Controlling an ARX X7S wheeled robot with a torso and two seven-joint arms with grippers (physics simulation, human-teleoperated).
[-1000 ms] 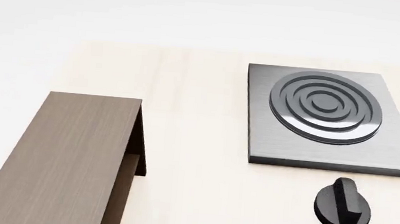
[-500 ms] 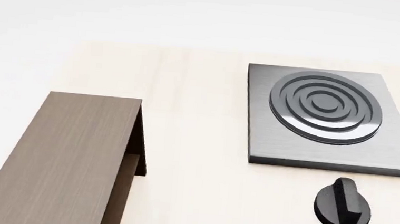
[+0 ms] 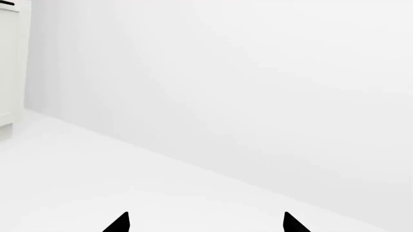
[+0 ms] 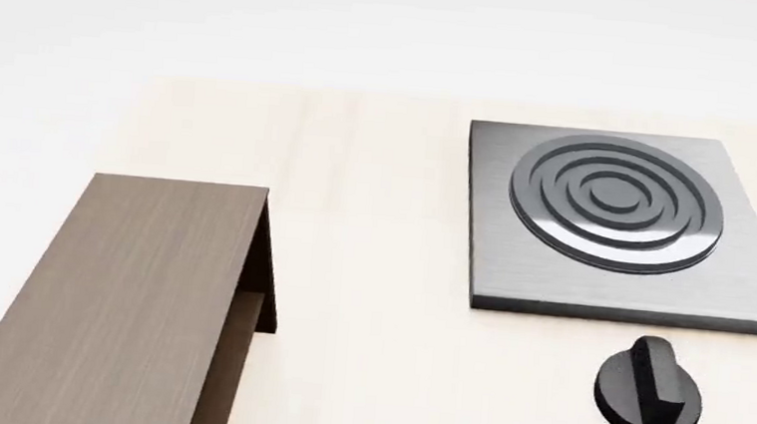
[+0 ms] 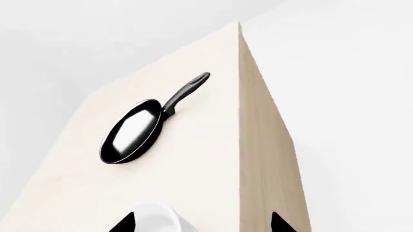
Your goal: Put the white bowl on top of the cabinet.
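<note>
The white bowl [image 5: 156, 216] showed only in the right wrist view, at the bottom edge of the frame just left of centre, sitting on the pale table [image 5: 193, 145] between the two dark tips of the right gripper [image 5: 201, 223], whose jaws stood spread apart with nothing held. So the right arm was judged the nearer one, with the bowl lying straight ahead of its open jaws. The cabinet [image 4: 120, 294] filled the lower left of the head view, its long axis running from the bottom edge up toward the centre. The left gripper [image 3: 205, 223] also stood spread and empty, facing only blank white wall. The bowl was cut off by the frame edge, absent from the head view, and neither arm appeared there.
</note>
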